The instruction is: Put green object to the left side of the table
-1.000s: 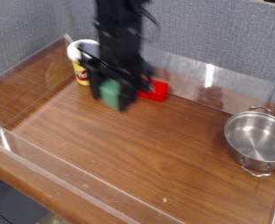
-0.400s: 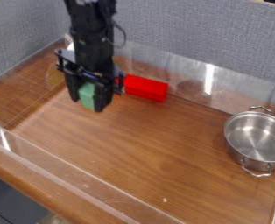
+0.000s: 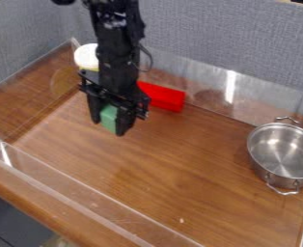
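Brown wood-grain table (image 3: 180,174); matte green object (image 3: 109,119); red block (image 3: 162,96); yellow tub (image 3: 87,68) (white lid); silver pot (image 3: 283,154); black gripper (image 3: 112,120).

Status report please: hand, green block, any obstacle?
Hand shut on green block, low over table. Red block just behind. Left side open.

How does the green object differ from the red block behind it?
The green object is a small cube-like block held between the closed jaws of the gripper; the red block is longer, rectangular, and lies free on the table near the back wall. Both look like plain, matte, single-coloured blocks.
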`<state>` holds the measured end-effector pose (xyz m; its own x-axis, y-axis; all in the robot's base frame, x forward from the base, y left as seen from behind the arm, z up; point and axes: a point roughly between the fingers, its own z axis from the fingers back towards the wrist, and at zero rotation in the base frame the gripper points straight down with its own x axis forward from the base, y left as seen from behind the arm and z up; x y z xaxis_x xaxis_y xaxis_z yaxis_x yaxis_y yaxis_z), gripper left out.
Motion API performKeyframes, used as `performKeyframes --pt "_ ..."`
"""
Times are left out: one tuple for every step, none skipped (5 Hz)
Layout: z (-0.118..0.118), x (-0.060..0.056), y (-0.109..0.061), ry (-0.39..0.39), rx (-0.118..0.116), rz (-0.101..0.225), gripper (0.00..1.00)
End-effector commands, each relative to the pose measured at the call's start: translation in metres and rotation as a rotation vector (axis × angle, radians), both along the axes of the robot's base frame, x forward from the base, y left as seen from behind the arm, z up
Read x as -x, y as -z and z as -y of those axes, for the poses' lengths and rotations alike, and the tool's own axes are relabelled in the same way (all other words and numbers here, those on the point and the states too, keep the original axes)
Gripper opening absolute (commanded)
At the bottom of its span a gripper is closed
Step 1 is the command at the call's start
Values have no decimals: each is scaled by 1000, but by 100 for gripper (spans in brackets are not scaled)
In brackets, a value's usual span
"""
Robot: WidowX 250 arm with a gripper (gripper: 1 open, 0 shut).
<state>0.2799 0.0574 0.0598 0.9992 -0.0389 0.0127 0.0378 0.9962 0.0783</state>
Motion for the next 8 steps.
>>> performKeyframes --pt "0 -12 -14 13 -15 57 0" --pt "0 -12 -16 11 -18 60 0" --pt "0 -11 -19 12 -20 63 0" --pt "0 -11 -22 12 -22 67 0" --pt "0 -10 -24 11 -24 71 0" --pt "0 -10 -27 11 -26 75 0" --pt "0 -10 -30 10 -27 80 0" --pt "0 -9 -33 9 -28 86 0"
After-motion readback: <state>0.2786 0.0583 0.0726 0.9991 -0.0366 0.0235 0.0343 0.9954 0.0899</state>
